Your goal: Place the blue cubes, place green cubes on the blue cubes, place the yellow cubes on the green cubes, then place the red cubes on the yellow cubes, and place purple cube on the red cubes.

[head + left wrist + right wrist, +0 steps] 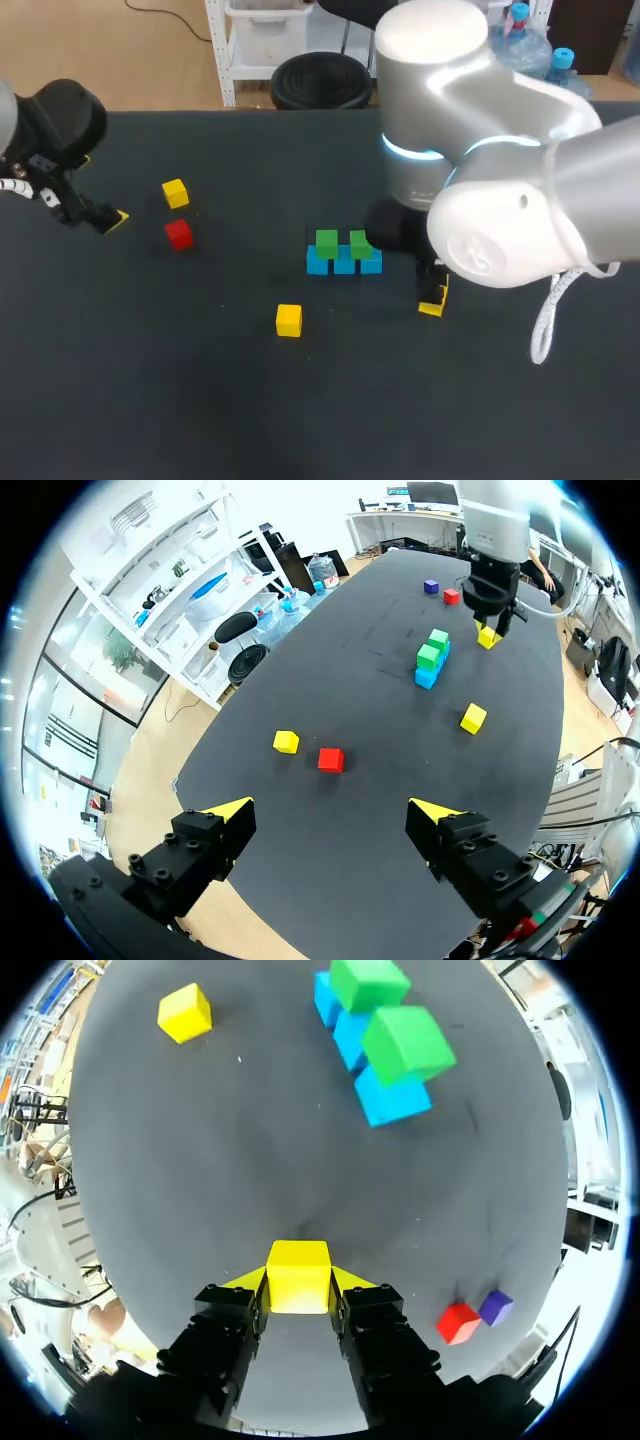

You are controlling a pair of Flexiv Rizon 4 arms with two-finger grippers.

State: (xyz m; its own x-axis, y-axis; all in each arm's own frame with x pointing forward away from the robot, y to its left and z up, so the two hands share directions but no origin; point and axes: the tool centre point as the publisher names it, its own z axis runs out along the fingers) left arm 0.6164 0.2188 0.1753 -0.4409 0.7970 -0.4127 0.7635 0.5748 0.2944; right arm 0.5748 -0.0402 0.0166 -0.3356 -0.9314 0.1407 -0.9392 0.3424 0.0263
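The right gripper (298,1284) pinches a yellow cube (298,1265); the left gripper (330,811) waits spread at far left. Next, I judge, the cube must go left onto the green cubes (327,241).

Left arm (45,135): enters from the left side, wrist angled downward. Left gripper (330,815): fingers (215,830) spread wide, yellow tips well apart, nothing between them or touching them.

Right arm (500,190): enters from the right side, elbow raised, wrist pointing straight down. Right gripper (298,1288): both fingers pressed against opposite sides of a yellow cube (298,1268), which sits squarely between the yellow tips. The cube's front face projects slightly ahead of the tips.
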